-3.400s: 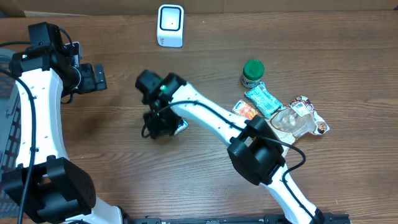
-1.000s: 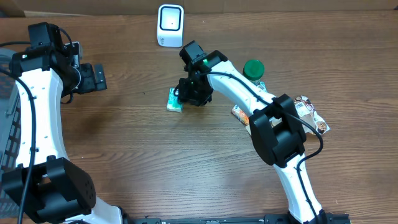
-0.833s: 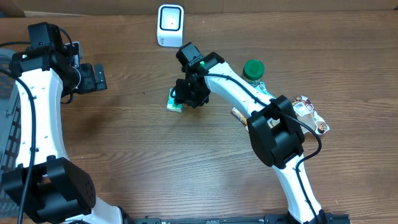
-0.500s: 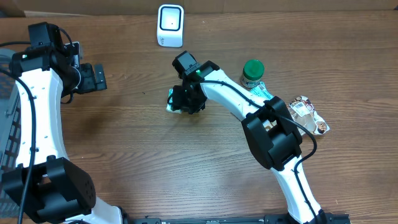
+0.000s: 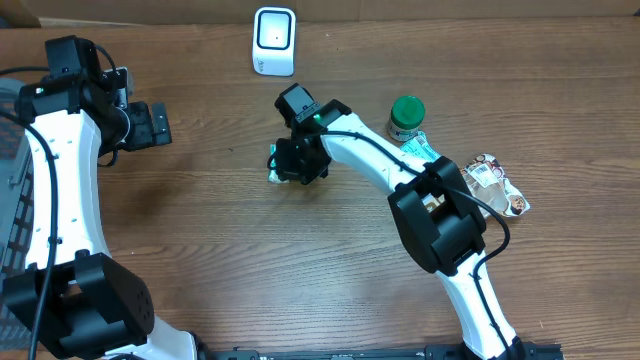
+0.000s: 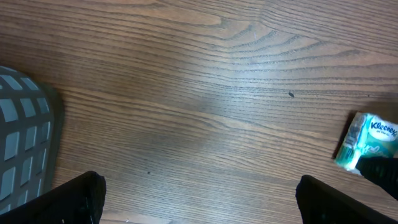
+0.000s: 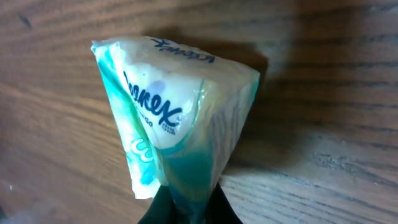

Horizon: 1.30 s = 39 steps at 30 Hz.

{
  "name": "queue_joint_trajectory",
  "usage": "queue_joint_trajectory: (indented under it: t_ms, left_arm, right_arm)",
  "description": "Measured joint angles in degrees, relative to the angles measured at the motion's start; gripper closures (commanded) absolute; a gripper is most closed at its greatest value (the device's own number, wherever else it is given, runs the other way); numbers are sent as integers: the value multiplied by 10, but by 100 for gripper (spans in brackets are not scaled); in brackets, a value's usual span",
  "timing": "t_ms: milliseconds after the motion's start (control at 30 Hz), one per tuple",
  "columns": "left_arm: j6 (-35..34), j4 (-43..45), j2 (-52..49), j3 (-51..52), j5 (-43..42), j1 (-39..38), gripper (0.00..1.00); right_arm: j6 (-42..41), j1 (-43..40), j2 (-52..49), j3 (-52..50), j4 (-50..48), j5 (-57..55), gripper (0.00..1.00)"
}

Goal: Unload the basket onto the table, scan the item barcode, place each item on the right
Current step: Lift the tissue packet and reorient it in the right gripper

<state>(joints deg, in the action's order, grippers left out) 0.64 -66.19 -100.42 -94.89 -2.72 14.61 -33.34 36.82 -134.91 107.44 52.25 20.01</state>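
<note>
A small teal and white Kleenex tissue pack (image 5: 277,163) lies on the wooden table, below the white barcode scanner (image 5: 274,40) at the back edge. My right gripper (image 5: 292,160) is down on the pack. The right wrist view shows the pack (image 7: 177,121) pinched at its lower edge, squeezed to a wedge, with the right gripper (image 7: 189,210) shut on it. My left gripper (image 5: 160,125) stays far to the left, open and empty. In the left wrist view the left gripper (image 6: 199,200) shows wide-apart fingers, and the pack (image 6: 368,140) lies at the right edge.
A green-lidded jar (image 5: 406,117) and several snack packets (image 5: 480,185) lie to the right of the right arm. A grey basket (image 5: 10,200) stands at the table's left edge; the grey basket (image 6: 25,146) also shows in the left wrist view.
My right gripper moved toward the back of the table onto the tissue pack and closed on it. The left arm has not moved.
</note>
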Motion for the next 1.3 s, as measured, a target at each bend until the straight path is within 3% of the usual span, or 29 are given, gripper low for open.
queue_joint_trajectory:
  t_ms: [133,333,467,800,1300]
  left_arm:
    - [0,0,0,0,0,0,0]
    - [0,0,0,0,0,0,0]
    - [0,0,0,0,0,0,0]
    - [0,0,0,0,0,0,0]
    - [0,0,0,0,0,0,0]
  right_arm:
    - [83,-25,0,1,26,91,96]
    - [269,-91,27,5,92,319,96]
    - [322,-129,83,5,111,415,96]
    - [353,-185,166,12,132,589,96]
    - [360,-213,217,12,186,607,96]
